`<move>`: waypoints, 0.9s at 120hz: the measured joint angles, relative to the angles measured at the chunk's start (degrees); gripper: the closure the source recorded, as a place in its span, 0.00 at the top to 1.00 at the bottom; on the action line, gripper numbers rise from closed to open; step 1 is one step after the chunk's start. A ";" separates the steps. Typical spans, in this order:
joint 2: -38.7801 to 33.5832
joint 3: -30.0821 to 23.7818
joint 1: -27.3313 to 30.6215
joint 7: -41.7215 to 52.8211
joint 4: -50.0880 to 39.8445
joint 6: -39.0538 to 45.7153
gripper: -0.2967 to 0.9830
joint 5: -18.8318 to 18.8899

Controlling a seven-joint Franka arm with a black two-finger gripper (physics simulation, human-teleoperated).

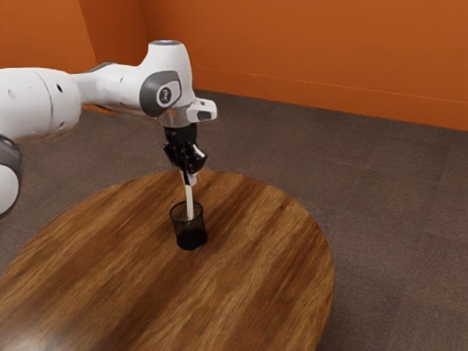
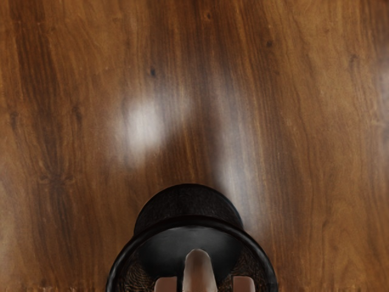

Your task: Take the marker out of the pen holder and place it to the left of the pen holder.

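My gripper (image 1: 190, 177) is above the black mesh pen holder (image 1: 191, 238), around the upper end of the white marker (image 1: 189, 200). The marker stands nearly upright, its lower part inside the holder. In the wrist view the marker (image 2: 199, 271) rises between the two fingertips of my gripper (image 2: 205, 285), which stand apart with a gap visible on each side of it. Below them is the round rim of the pen holder (image 2: 191, 222).
The holder stands on a round wooden table (image 1: 256, 270), away from its curved edge. Bare wood (image 2: 194, 91) stretches beside the holder in the wrist view. Beyond the table are a grey floor (image 1: 380, 205) and an orange wall (image 1: 329, 51).
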 joint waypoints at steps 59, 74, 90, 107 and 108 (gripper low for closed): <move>-4.04 2.24 6.66 -1.50 -4.76 -12.15 0.16 0.52; 1.65 3.87 8.41 -1.68 -3.69 -14.97 0.16 -1.12; 5.95 4.48 8.60 -1.74 -0.63 -16.41 0.16 -2.70; 8.14 4.44 8.62 -1.74 1.02 -17.00 0.17 -3.85; 8.21 4.44 8.62 -1.74 1.09 -17.02 0.17 -3.93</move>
